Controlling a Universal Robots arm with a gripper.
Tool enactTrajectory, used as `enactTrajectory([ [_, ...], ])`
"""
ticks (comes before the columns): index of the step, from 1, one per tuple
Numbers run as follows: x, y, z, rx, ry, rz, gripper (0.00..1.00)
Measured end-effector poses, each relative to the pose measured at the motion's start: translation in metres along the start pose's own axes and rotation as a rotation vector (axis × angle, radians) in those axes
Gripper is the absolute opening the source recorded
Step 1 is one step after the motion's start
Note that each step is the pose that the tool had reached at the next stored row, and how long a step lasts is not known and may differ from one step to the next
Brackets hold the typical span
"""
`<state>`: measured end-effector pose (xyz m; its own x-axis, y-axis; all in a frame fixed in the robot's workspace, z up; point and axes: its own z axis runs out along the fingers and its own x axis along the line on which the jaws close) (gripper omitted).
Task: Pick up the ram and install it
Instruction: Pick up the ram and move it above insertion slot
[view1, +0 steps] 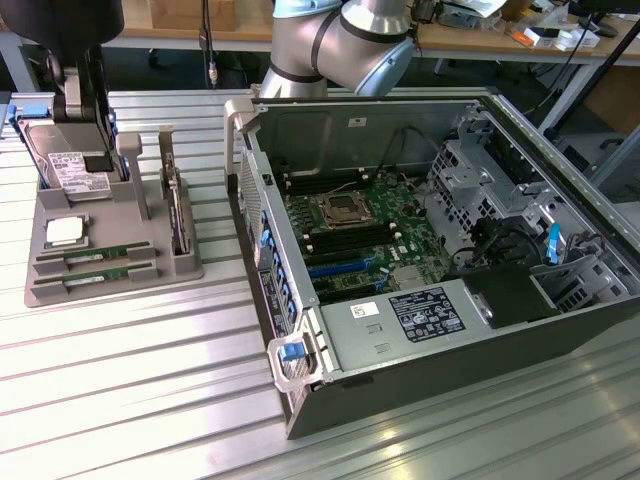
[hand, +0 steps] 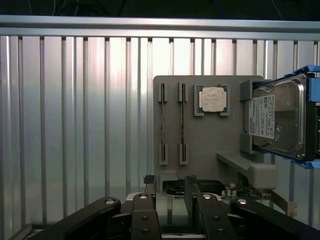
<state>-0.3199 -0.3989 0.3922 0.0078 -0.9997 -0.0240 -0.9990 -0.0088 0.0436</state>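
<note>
End effector (hand: 170, 181) hangs open & empty above gray parts tray (hand: 210, 145), where the ram (hand: 162, 125) sits edge-up in end clips, prob. so the fingers can pinch it.

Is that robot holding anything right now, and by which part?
Nothing is held: the tool is open, and both ram sticks sit in the gray tray.
</note>
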Motion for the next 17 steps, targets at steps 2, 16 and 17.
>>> enactTrajectory([
  [2,0.0,0.0,0.0,0.0,0.0,0.0,0.36],
  [16,0.0,-0.0005,0.0122,-0.0001,0.0,0.0,0.36],
  [17,0.0,-0.0006,0.0129,-0.0001,0.0,0.0,0.36],
])
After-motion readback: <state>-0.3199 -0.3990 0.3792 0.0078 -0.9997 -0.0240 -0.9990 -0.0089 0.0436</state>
